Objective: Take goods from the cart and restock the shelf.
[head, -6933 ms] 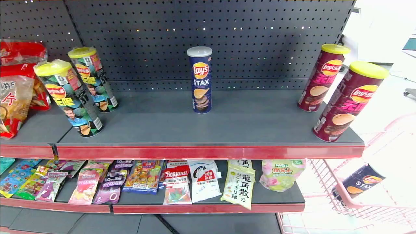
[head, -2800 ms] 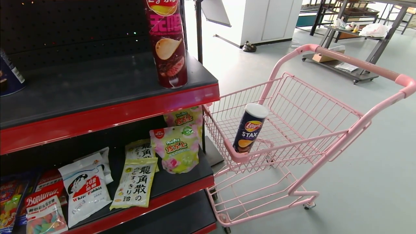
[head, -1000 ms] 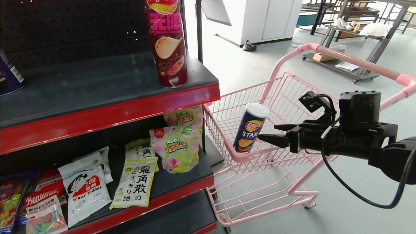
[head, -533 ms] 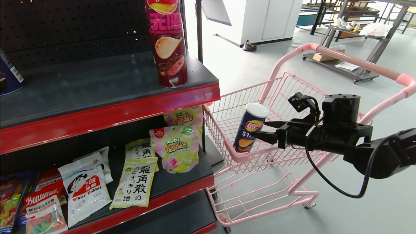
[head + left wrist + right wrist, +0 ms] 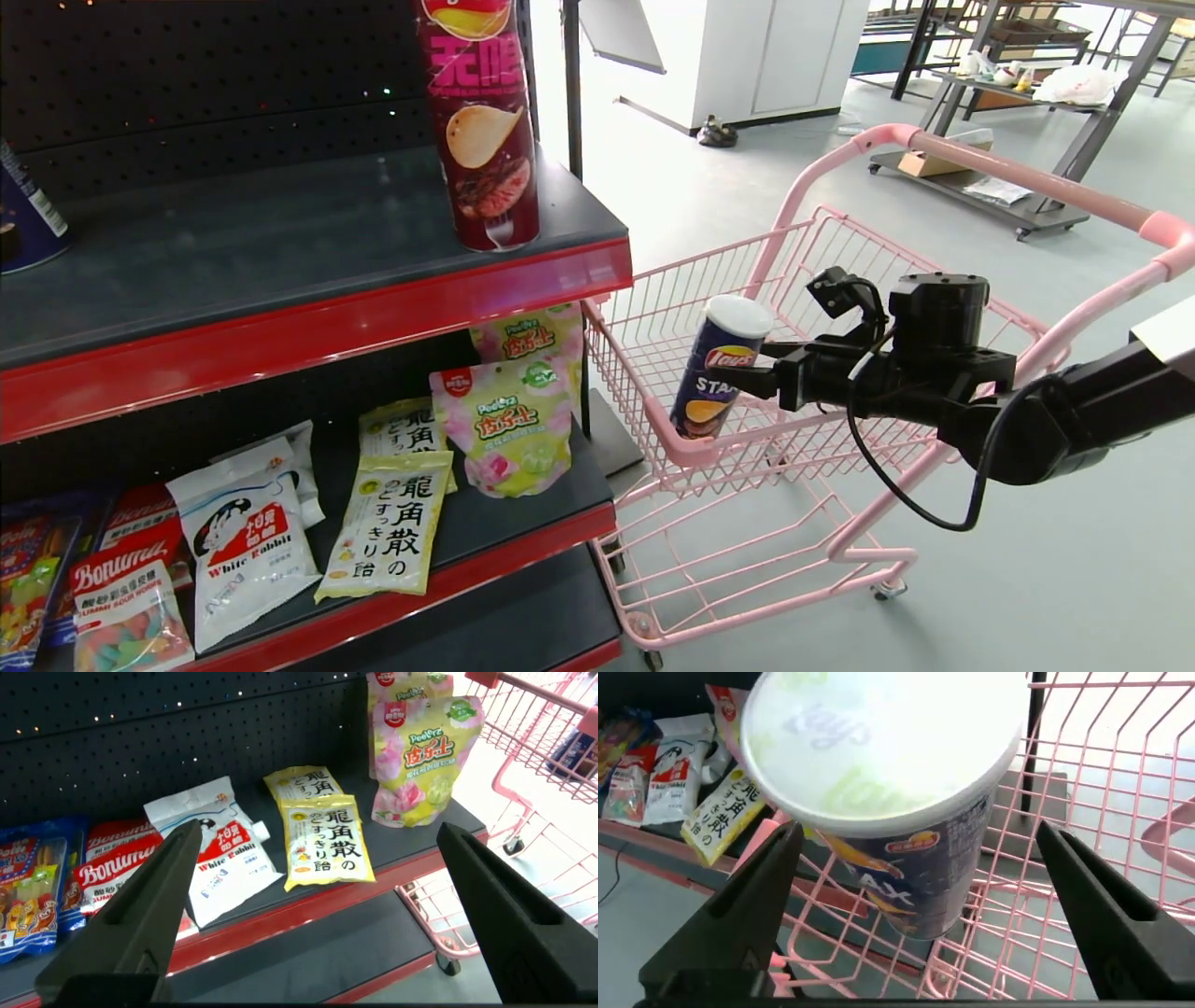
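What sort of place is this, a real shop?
Probably a mock shop inside a workshop: a retail shelf with snack bags and a pink shopping cart, but a white cabinet stands behind on bare floor.

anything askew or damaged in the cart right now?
Only the blue chip can: it stands tilted in a corner of the pink cart rather than upright. The right gripper is open, fingers either side of it. No spill or damage visible.

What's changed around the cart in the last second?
The right end effector moved in toward the shelf, still open, and now straddles the chip can leaning in the cart; nothing gripped yet. Can, cart and shelf stayed put.
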Controlling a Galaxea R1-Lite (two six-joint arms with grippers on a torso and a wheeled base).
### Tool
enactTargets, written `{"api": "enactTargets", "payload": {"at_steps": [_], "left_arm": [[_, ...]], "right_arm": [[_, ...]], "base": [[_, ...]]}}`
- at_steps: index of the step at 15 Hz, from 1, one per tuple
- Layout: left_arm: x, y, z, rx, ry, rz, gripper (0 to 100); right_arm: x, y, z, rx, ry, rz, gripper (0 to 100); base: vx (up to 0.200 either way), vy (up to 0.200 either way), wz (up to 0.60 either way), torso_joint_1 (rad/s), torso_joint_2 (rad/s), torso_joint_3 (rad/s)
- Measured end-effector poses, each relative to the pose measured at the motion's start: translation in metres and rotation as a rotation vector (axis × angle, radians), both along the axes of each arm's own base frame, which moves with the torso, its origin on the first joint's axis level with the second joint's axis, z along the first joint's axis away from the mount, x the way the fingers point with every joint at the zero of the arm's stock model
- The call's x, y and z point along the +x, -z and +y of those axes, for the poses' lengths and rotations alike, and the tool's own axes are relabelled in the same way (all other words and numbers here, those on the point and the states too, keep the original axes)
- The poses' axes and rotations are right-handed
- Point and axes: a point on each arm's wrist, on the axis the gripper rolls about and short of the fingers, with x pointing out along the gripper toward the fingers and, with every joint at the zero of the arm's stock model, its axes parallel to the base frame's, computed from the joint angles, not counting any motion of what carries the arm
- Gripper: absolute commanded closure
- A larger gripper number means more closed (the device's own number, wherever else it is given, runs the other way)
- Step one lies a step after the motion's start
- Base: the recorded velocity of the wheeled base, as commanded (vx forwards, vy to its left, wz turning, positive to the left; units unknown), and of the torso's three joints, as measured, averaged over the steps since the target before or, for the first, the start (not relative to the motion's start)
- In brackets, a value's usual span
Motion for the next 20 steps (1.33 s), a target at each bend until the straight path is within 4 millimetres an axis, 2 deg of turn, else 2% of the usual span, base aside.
{"api": "enactTargets", "payload": {"at_steps": [12,13,20], "left_arm": [[0.000,0.000,0.000,0.000,0.000,-0.001,0],[0.000,0.000,0.000,0.000,0.000,-0.001,0],[0.000,0.000,0.000,0.000,0.000,-0.001,0]], "right_arm": [[0.038,0.007,0.012,0.014,0.001,-0.040,0],[0.039,0.009,0.012,0.012,0.004,-0.037,100],[0.041,0.014,0.017,0.011,-0.005,-0.031,100]], "base": [[0.000,0.000,0.00,0.000,0.00,0.000],[0.000,0.000,0.00,0.000,0.00,0.000],[0.000,0.000,0.00,0.000,0.00,0.000]]}}
